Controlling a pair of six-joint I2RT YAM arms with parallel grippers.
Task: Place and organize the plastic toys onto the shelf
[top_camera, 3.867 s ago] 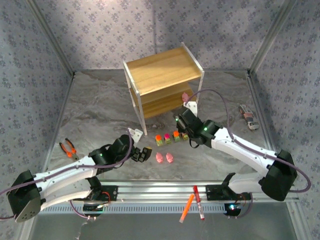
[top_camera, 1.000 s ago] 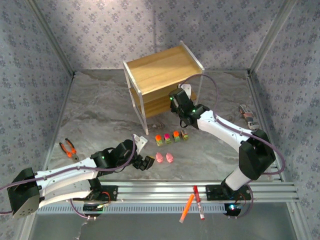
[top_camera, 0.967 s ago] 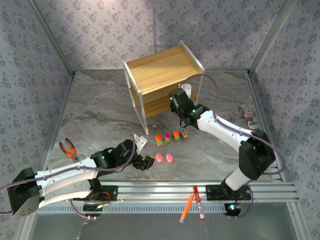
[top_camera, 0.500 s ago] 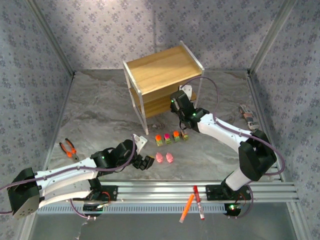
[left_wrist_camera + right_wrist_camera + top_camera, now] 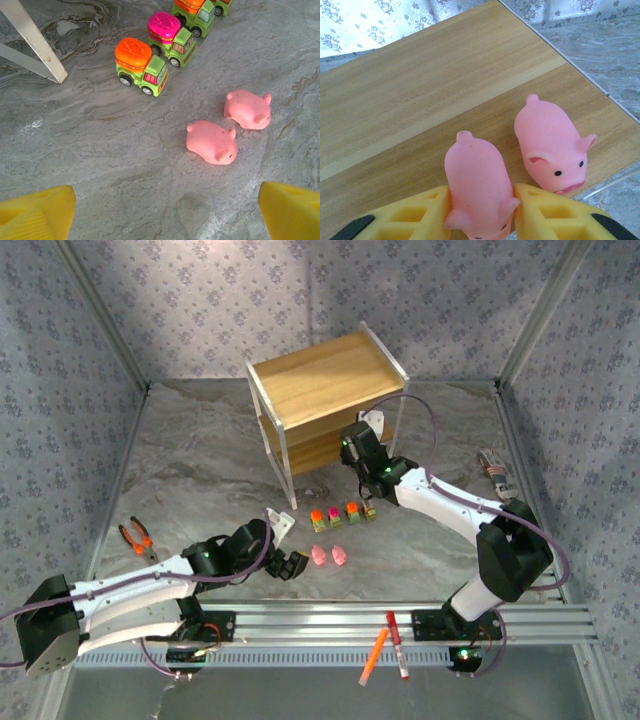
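Just beside the held pig [image 5: 477, 185], another pig [image 5: 552, 150] occupies the shelf [image 5: 395, 90].

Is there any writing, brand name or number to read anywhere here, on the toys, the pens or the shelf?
No text can be read.
Yellow-green toy trucks: no lettering.
Pink plastic pigs and light wooden shelf: plain.
Red marker pen and orange marker pen: any print is too small to tell.

My two arms: white shells, black joints.
My left arm [image 5: 120, 595] and right arm [image 5: 450, 505] each carry a purple cable [image 5: 405, 398]; my fingers [image 5: 410, 217] are yellow, with square hollows and black edging.
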